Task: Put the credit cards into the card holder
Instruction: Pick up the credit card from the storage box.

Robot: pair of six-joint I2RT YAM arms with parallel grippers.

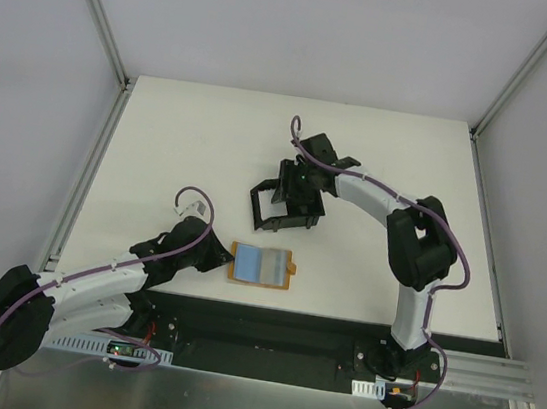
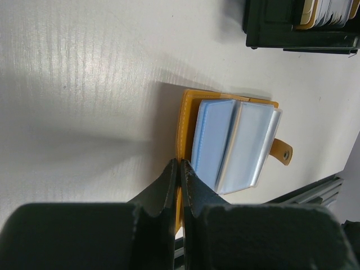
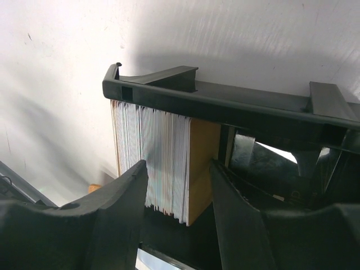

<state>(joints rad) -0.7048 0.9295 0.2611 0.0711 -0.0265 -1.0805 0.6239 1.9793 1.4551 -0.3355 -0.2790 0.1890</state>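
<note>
A white tabletop (image 1: 180,152) sits inside pale walls with metal corner posts. On it lies a tan-orange folding wallet (image 1: 263,266), spread open to show its clear blue-tinted plastic sleeves. Farther back, only a small gap from it, stands the black open-topped square plastic card holder (image 1: 258,210).

The left claw (image 2: 180,169) is fully closed, its tips on the wallet's near orange edge, probably to keep the cover from shifting. Whether it pinches or only presses that edge cannot be told.

The thin, mostly white-edged credit cards (image 3: 157,157) stand upright in the holder as a packed stack, with a tan-orange card (image 3: 203,169) at one end. The right claw (image 3: 177,166) hangs over that stack, jaws partly apart and straddling it. It holds nothing that shows, and contact with the cards is unclear.
</note>
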